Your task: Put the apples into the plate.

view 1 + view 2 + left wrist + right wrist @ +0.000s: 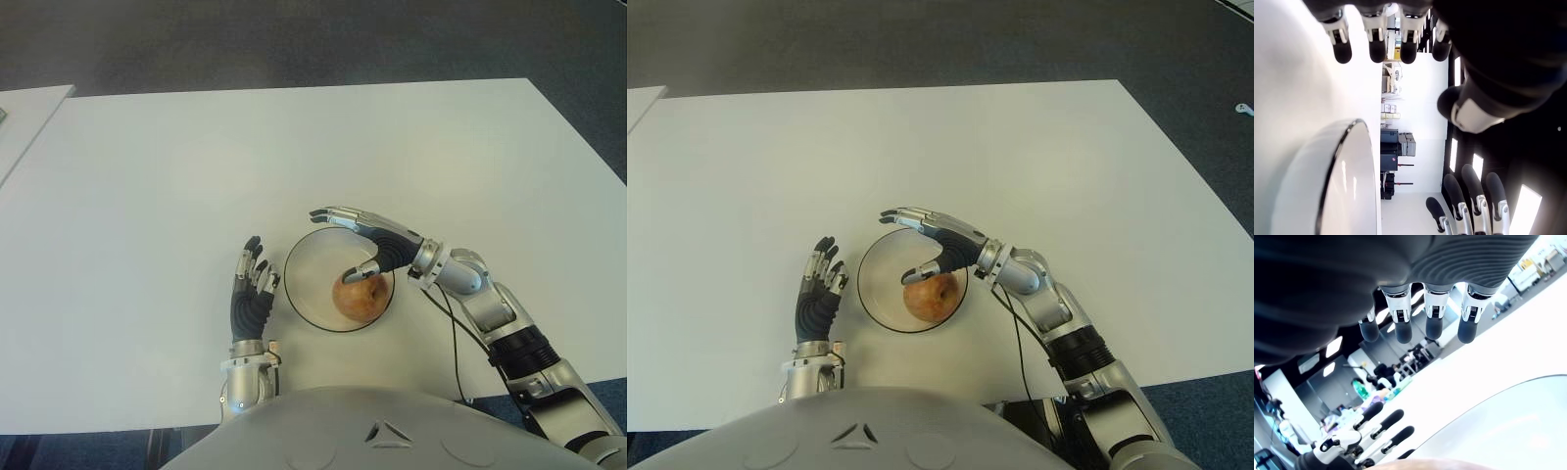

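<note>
White tabletop (pixel 176 176) fills most of the head views, with dark carpet beyond its far edge and past its right edge, and broad bare room on the left half and toward the far side. Near the robot's body, the left hand (pixel 251 290) stands palm inward just left of the plate (pixel 306 257), its fingers (pixel 1376 46) straight and slightly apart, holding nothing; it does not touch the surface. The round, dark-rimmed plate sits close to the near edge, and the apple (pixel 360 298) lies inside it, toward its near right side. The right hand (pixel 373 247) reaches in from the right over the plate, forearm angled toward the near right corner, its fingers (pixel 1434 323) extended and spread above the dish, thumb pointing down at the apple's top without gripping it.
</note>
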{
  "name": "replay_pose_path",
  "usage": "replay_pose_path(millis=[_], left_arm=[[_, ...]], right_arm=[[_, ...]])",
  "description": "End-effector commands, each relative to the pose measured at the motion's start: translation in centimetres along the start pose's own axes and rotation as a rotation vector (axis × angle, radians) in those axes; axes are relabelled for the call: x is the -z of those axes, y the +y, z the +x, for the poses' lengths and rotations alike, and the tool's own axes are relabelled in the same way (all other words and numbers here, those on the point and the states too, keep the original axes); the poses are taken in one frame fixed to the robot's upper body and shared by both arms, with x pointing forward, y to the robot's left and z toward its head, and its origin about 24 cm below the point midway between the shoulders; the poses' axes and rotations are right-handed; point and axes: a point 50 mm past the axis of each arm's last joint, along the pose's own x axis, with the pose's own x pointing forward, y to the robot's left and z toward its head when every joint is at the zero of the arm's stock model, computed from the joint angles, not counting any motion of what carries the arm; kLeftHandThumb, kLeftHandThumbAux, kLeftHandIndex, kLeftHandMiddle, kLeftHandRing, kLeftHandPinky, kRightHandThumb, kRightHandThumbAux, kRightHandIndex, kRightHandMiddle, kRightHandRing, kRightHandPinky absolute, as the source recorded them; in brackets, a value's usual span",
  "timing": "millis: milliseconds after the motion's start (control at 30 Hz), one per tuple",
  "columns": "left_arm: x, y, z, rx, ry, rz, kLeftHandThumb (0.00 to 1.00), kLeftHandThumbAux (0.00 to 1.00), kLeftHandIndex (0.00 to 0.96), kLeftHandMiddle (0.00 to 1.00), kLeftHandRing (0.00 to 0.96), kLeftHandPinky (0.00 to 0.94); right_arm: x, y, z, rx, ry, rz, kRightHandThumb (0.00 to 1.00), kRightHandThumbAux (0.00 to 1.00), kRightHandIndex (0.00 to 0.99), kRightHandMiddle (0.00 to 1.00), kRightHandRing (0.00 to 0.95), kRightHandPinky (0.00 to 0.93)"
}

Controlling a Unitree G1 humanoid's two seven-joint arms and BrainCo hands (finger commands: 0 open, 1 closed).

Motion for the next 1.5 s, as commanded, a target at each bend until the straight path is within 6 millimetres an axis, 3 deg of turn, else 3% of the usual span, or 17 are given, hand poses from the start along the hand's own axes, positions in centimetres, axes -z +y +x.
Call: replay_pose_path(millis=[33, 367, 467, 567, 900, 1100, 1500], left_arm=[[0.1, -1.3, -0.4, 0.000, 0.033, -0.061, 0.195, 0.617, 0.038, 0.076, 0.073, 0.068], [0.3, -1.2, -0.7, -0.006, 0.059, -0.065, 0.172, 0.604, 0.039, 0.062, 0.053, 0.035], [0.3, -1.1, -0.7, -0.007, 0.063, -0.063, 0.159, 0.601, 0.040, 0.054, 0.046, 0.018], [0.4, -1.0, -0.8, -0.009, 0.070, -0.059, 0.150, 0.600, 0.036, 0.044, 0.035, 0.008], [0.7, -0.2, -0.8, -0.043, 0.061, -0.037, 0.136, 0.601, 0.034, 0.032, 0.025, 0.024], [1.6, 1.7, -0.6, -0.067, 0.052, -0.007, 0.129, 0.584, 0.048, 0.041, 0.034, 0.030], [3.3, 4.2, -0.3, -0.110, 0.046, -0.046, 0.126, 0.549, 0.060, 0.042, 0.021, 0.006]], right_arm=[[0.2, -0.3, -0.6, 0.080, 0.017, 0.087, 0.051, 0.247, 0.000, 0.000, 0.000, 0.000], [1.6, -0.3, -1.1, 0.299, 0.050, 0.548, 0.057, 0.212, 0.000, 0.000, 0.000, 0.000], [3.0, -0.3, -3.0, 0.383, 0.130, 0.648, 0.061, 0.219, 0.000, 0.000, 0.000, 0.000], [4.3, -0.6, -4.4, 0.415, 0.194, 0.687, 0.049, 0.241, 0.000, 0.000, 0.000, 0.000], [7.6, -0.1, -6.1, 0.468, 0.299, 0.722, 0.038, 0.272, 0.000, 0.000, 0.000, 0.000], [9.5, 0.3, -8.1, 0.521, 0.390, 0.718, 0.046, 0.281, 0.000, 0.000, 0.000, 0.000], [10.4, 1.5, -9.6, 0.681, 0.480, 0.729, 0.080, 0.307, 0.000, 0.000, 0.000, 0.000]])
